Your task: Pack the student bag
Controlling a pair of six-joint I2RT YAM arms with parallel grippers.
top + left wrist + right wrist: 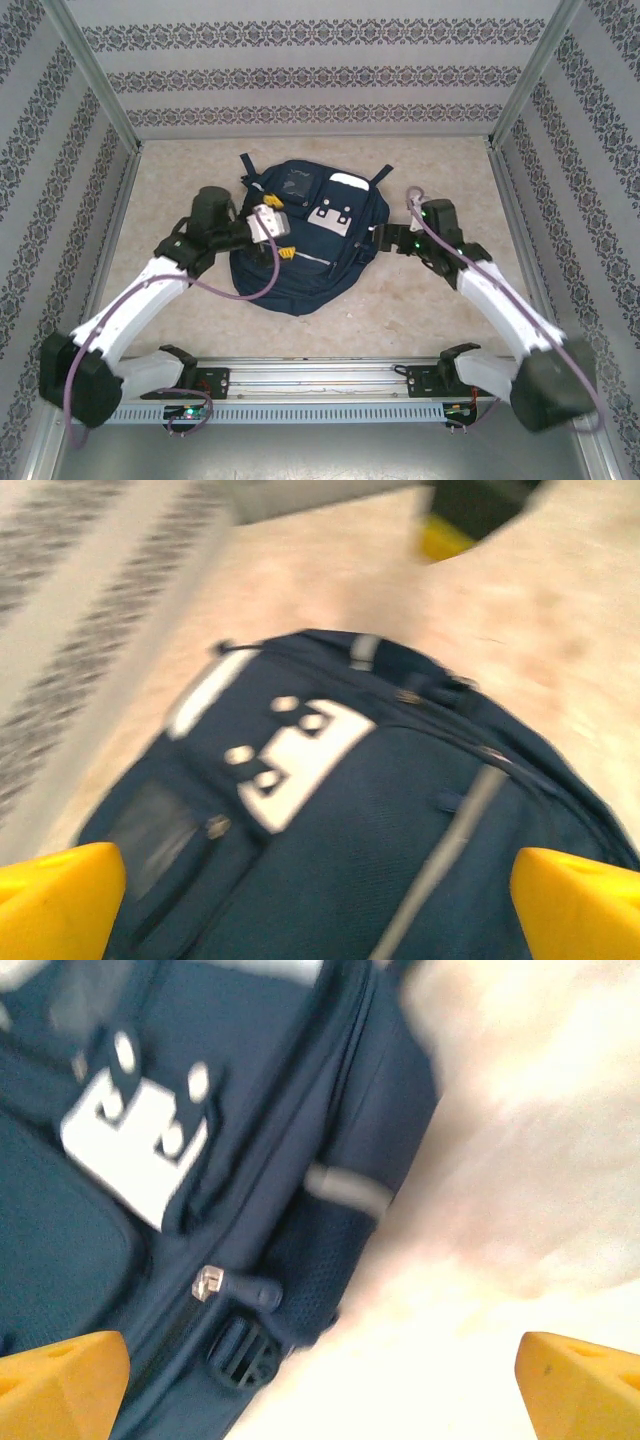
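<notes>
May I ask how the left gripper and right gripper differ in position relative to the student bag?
The left gripper hovers over the front of the student bag; the right gripper sits at its side edge. The left gripper's fingers frame bag fabric; the right gripper's frame bag and table. Both are open.

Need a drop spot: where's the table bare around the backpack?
Bare: the far strip between the student bag and the back wall; the near strip between bag and base rail. Crowded: the bag's left flank under the left gripper, its right flank by the right gripper.
</notes>
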